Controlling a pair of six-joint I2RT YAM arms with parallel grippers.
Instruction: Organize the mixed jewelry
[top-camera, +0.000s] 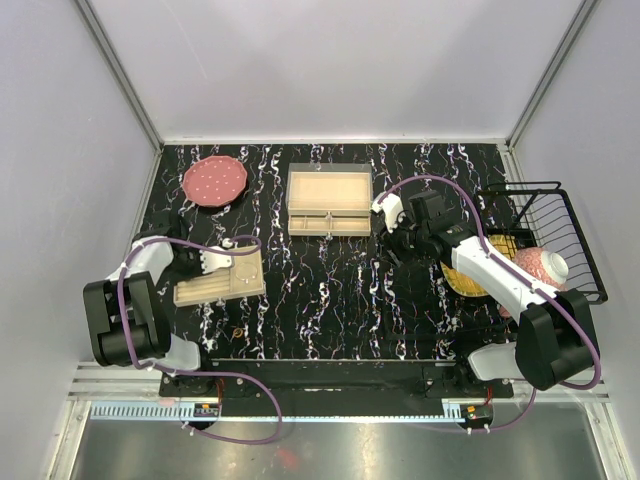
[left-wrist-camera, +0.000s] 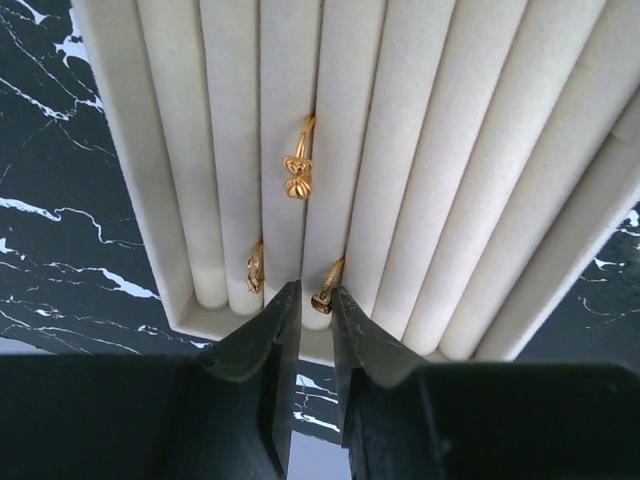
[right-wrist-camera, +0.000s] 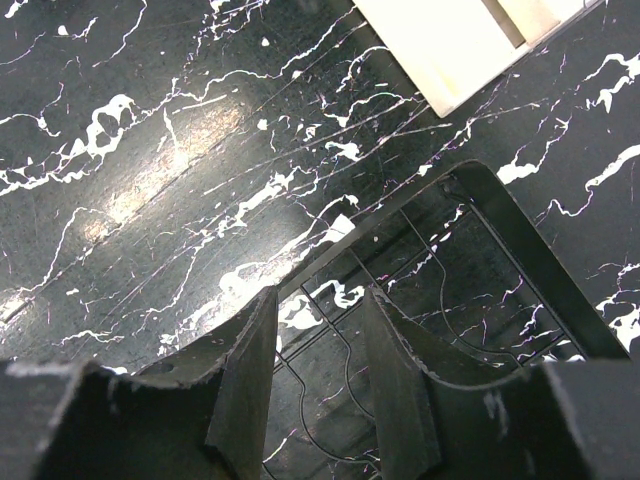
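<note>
Left gripper (left-wrist-camera: 315, 300) is seen poised at the near end of the beige ring tray (left-wrist-camera: 480, 150), its jaws parted by only a narrow gap. A small gold ring (left-wrist-camera: 324, 290) is seated in a groove right at the fingertips. Whether the fingers touch it cannot be told, and no firm clamp on it is seen.

Two more rings are lodged in the tray's grooves: a knot-headed gold ring (left-wrist-camera: 297, 178) further up the tray and a partly hidden gold ring (left-wrist-camera: 255, 270) one groove to the left, near the tray's end. In the top view the tray (top-camera: 200, 290) is found by the left edge of the surface (top-camera: 330, 300), with the left gripper (top-camera: 215, 262) over it. An orange-gold hoop (top-camera: 237, 331) is left loose on the surface, just nearer than the tray and close to the near edge.

The right gripper (right-wrist-camera: 320, 300) is held about halfway open with nothing between its jaws. It hangs over the rim of a black wire rack (right-wrist-camera: 530, 252) lying on the surface. From above, the right gripper (top-camera: 398, 245) is seen right of centre, just beside a beige compartment box (top-camera: 329, 198) set toward the far edge. A pink round dish (top-camera: 214, 180) is placed near the far left corner. Its pale specks are too small to identify. A black wire basket (top-camera: 575, 225) is set at the right edge.
</note>
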